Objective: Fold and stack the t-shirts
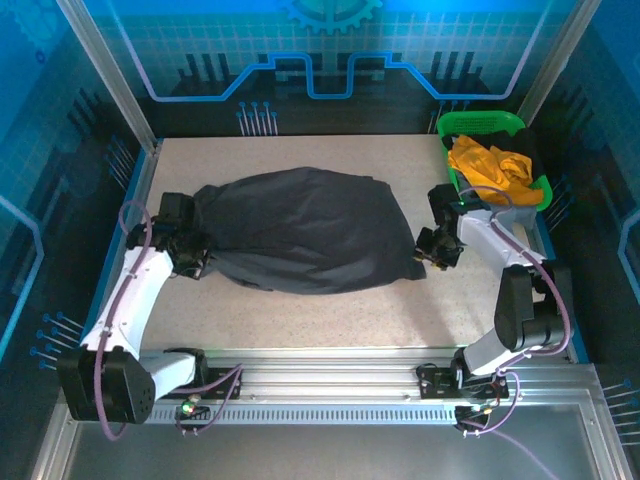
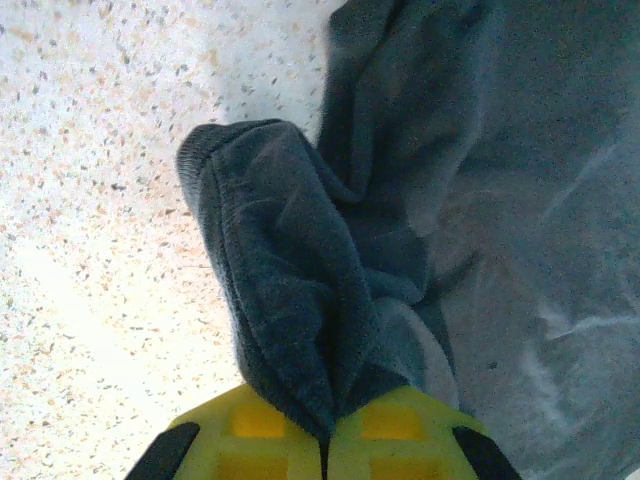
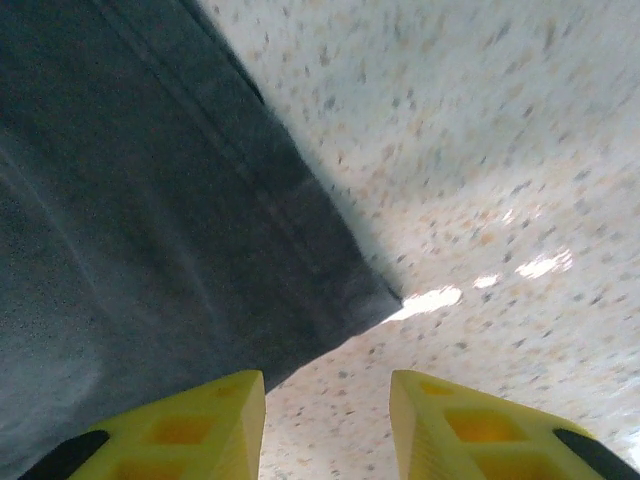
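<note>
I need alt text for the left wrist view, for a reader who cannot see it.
The left hand is shut on a bunched fold of the black t-shirt. The speckled table fills the picture's left side, and more dark cloth its right side.

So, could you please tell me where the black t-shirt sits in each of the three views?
Top external: the black t-shirt lies spread at the centre of the picture.
Left wrist: the shirt covers the right side, a bunched hem pinched in the left gripper at the bottom.
Right wrist: the shirt covers the left side, its corner pointing right.
Shared landmark: the speckled tabletop under it.
</note>
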